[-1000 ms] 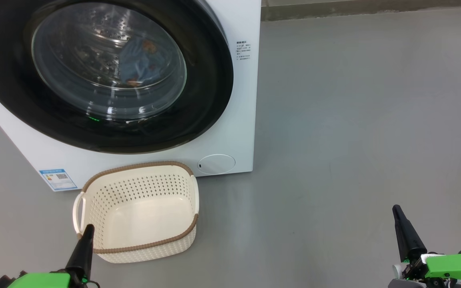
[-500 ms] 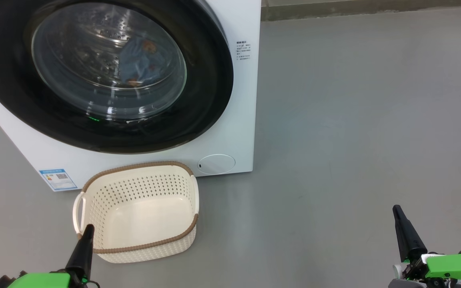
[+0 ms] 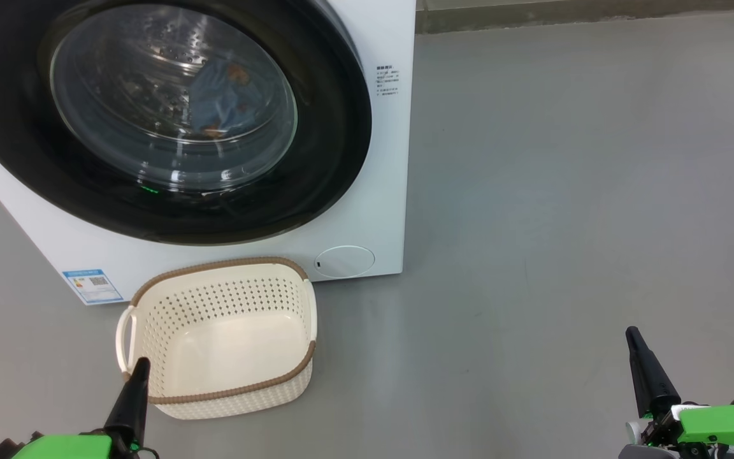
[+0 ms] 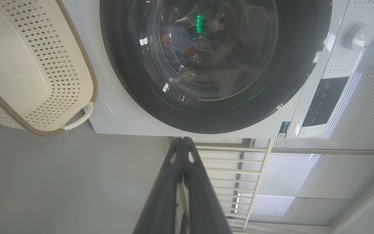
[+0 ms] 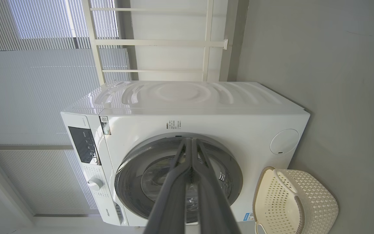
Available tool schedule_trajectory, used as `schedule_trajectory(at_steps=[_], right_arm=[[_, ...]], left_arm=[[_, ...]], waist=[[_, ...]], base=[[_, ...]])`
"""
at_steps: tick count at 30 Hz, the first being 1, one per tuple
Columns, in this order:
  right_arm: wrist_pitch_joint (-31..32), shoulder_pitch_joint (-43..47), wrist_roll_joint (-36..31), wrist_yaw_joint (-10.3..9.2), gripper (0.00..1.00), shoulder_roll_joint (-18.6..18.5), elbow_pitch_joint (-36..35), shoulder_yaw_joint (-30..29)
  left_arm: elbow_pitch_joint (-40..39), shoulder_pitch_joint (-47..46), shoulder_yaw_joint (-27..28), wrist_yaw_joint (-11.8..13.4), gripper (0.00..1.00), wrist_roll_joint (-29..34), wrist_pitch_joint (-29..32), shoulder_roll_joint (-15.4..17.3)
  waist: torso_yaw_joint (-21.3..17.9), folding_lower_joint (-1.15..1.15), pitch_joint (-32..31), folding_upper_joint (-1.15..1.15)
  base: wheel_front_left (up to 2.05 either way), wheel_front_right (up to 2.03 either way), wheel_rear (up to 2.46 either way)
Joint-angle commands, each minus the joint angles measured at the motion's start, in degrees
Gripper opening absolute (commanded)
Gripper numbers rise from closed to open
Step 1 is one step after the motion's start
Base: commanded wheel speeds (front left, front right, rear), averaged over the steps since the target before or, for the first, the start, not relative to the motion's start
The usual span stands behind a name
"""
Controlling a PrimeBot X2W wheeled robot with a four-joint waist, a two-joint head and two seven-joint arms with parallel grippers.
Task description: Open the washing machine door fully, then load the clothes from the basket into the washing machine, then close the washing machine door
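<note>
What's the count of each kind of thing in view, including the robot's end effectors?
Washing machine: 1
Basket: 1
Blue clothes inside the machine: 1 clump, pieces can't be told apart
End effectors: 2, left end effector and right end effector, both shut
Total: 5

Bright, even daylight — apparently through blinds (image 5: 44,32); reflections on the washing machine door (image 3: 176,95); edges bowed.

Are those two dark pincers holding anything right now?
Nothing is held. The left end effector and the right end effector are both shut and empty.
</note>
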Motion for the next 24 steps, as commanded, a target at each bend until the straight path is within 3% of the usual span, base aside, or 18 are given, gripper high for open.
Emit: schedule_trajectory(at_steps=[1,24], right_arm=[[0.32,-2.35,-0.48,0.09,0.0,-0.17,-1.42,1.2],[0.4,-2.36,-0.55,0.09,0.0,-0.1,-1.42,1.11]], left_arm=[[-1.12,-2.38,1.95,-0.15,0.0,-0.15,0.36,0.76],[-1.12,-2.38,1.97,-0.15,0.0,-0.13,0.38,0.75]], waist=[[0.0,0.0,0.0,0.0],[0.0,0.0,0.0,0.0]], base=[[0.0,0.0,0.0],[0.0,0.0,0.0]])
